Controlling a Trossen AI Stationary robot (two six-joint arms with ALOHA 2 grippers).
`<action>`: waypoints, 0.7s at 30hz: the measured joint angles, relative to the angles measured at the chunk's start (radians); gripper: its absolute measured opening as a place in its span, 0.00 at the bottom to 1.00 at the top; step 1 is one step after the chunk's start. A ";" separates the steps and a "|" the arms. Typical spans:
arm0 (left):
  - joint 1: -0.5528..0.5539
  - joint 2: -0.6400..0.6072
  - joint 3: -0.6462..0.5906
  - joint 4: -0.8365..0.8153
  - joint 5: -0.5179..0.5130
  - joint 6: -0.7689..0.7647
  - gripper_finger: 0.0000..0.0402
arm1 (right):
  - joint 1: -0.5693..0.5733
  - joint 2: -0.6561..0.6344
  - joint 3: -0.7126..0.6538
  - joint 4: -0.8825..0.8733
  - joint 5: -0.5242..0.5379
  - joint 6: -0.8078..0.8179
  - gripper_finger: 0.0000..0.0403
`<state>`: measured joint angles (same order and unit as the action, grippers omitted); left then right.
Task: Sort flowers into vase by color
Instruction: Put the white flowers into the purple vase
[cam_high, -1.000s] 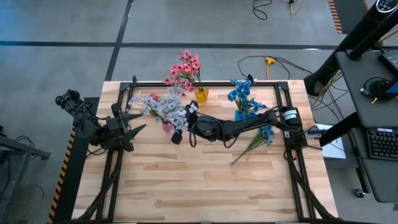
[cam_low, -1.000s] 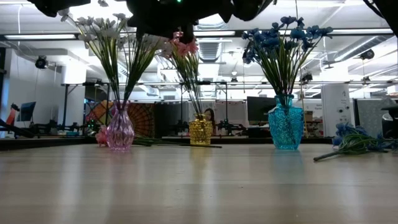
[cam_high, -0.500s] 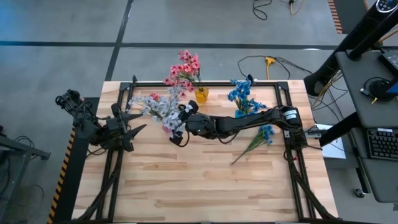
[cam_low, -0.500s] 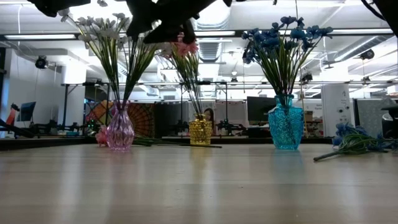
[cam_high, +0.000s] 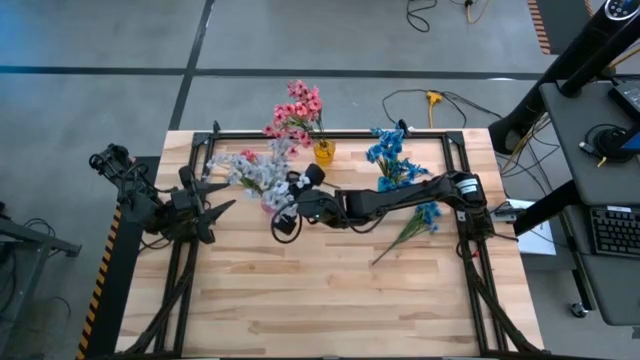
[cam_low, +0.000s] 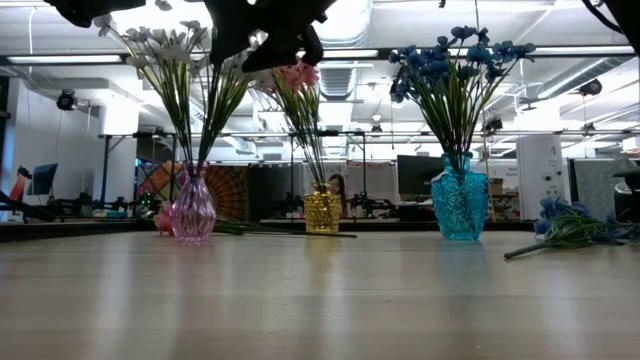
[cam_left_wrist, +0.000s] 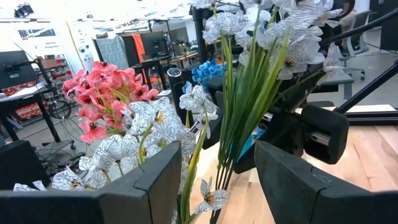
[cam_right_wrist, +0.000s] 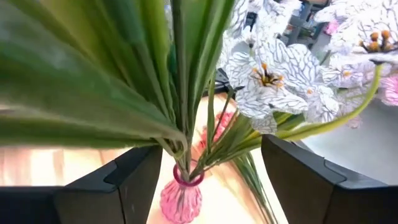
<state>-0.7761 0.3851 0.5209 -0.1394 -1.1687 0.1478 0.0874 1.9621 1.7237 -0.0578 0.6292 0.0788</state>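
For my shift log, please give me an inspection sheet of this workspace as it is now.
Surface: wooden table, front half bare.
Job's things: pink vase holds white flowers; gold vase holds pink flowers; blue vase holds blue flowers; loose blue sprigs lie at the table's right.
Clutter: one pink sprig lies behind the pink vase.
Grippers: right claw open, above the pink vase; left claw open, at the left edge.
Cables: yellow-plug cord on the floor behind.
Surroundings: keyboard on a desk at right.
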 joint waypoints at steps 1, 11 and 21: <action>0.000 0.000 0.000 0.000 0.000 0.000 0.47 | 0.001 0.000 -0.003 0.000 0.003 -0.002 0.66; 0.000 0.000 0.000 0.000 0.000 0.000 0.47 | 0.002 0.001 -0.033 0.099 -0.031 -0.012 0.46; 0.000 0.000 0.000 0.000 0.000 0.000 0.47 | 0.002 0.037 -0.033 0.147 -0.060 -0.011 0.16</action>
<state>-0.7761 0.3855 0.5212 -0.1390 -1.1687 0.1474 0.0891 1.9992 1.6912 0.0892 0.5687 0.0677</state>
